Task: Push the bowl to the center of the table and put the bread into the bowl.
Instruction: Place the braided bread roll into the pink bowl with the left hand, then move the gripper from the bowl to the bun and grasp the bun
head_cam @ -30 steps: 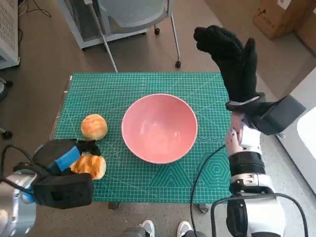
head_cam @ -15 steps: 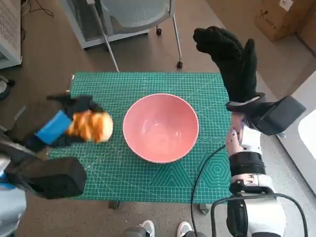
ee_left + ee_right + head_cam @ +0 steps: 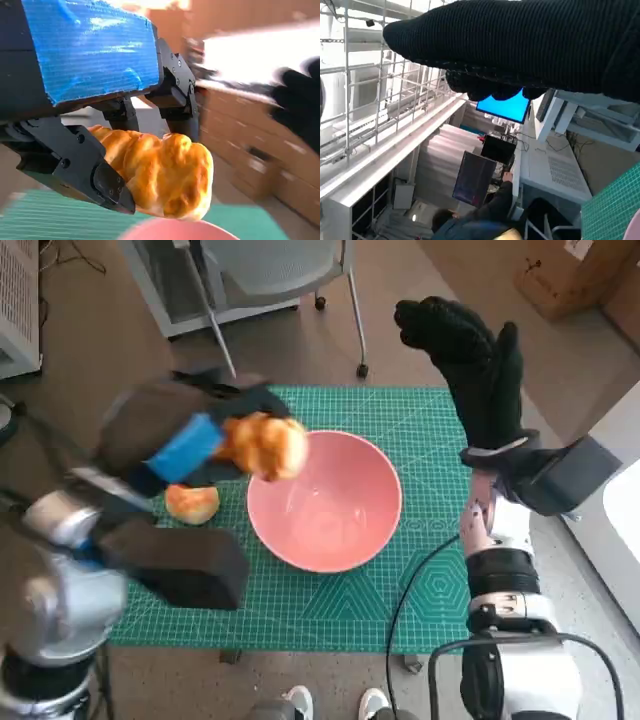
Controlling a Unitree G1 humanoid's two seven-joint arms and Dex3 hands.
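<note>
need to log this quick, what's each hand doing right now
Left hand: holding a bread above the bowl's rim.
Right hand: open, holding nothing, raised past the table's far right corner.

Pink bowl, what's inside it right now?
Nothing shows inside the pink bowl. The left hand holds the bread above its rim, covering a bit of its inside.

Golden-brown bread [image 3: 266, 445], pink bowl [image 3: 325, 499], green gridded mat [image 3: 420, 440], blue tape on the black left hand [image 3: 190, 435].
</note>
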